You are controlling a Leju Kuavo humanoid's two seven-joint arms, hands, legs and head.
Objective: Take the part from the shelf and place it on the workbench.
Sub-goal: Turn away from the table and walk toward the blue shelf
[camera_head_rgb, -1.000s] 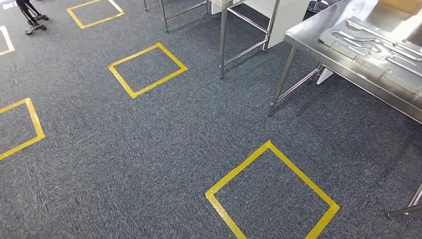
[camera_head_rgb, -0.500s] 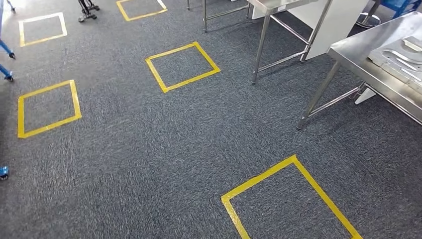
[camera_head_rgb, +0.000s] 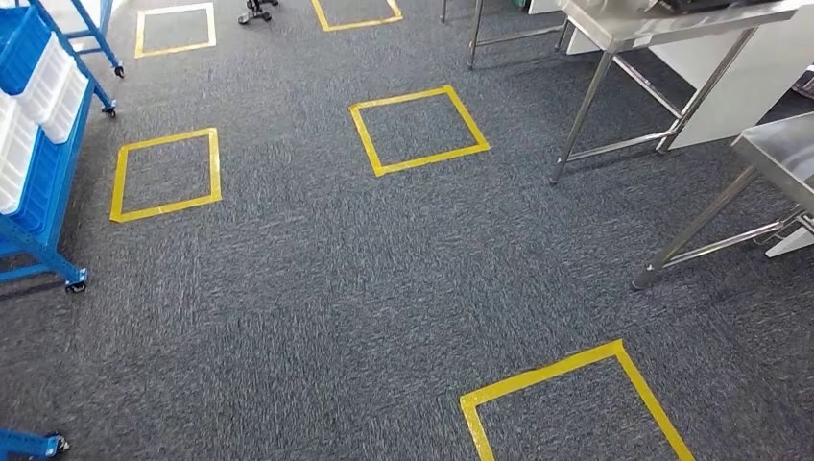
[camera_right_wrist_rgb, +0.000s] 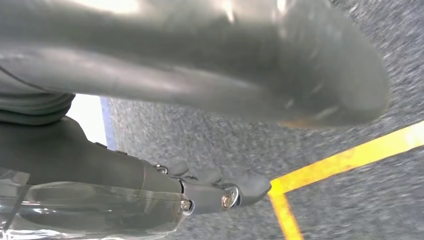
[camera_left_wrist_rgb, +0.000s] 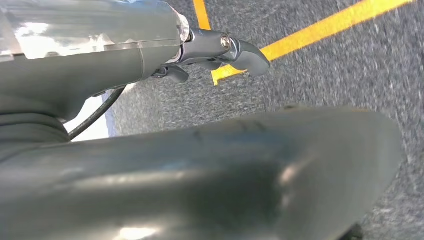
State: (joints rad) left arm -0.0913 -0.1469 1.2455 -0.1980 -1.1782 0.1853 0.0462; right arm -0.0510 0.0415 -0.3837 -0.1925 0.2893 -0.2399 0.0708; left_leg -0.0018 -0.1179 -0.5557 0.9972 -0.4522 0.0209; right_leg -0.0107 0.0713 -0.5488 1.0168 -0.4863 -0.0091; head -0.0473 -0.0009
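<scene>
A blue wheeled shelf (camera_head_rgb: 43,206) with white and blue bins (camera_head_rgb: 38,86) stands at the left edge of the head view. What lies in the bins cannot be made out. A corner of the steel workbench (camera_head_rgb: 779,154) shows at the right edge. My left hand (camera_left_wrist_rgb: 220,47) hangs over the grey carpet with its fingers (camera_left_wrist_rgb: 250,55) loosely apart and nothing in it. My right hand (camera_right_wrist_rgb: 220,192) hangs the same way above a yellow tape corner, also holding nothing.
Yellow tape squares (camera_head_rgb: 418,130) mark the grey carpet, one close in front (camera_head_rgb: 576,403). A second steel table (camera_head_rgb: 662,19) on thin legs stands at the back right. A black stand's feet (camera_head_rgb: 254,10) sit at the far back.
The camera has turned left: the workbench with its metal parts has slid off to the right, and the blue shelf has come in at the left.
</scene>
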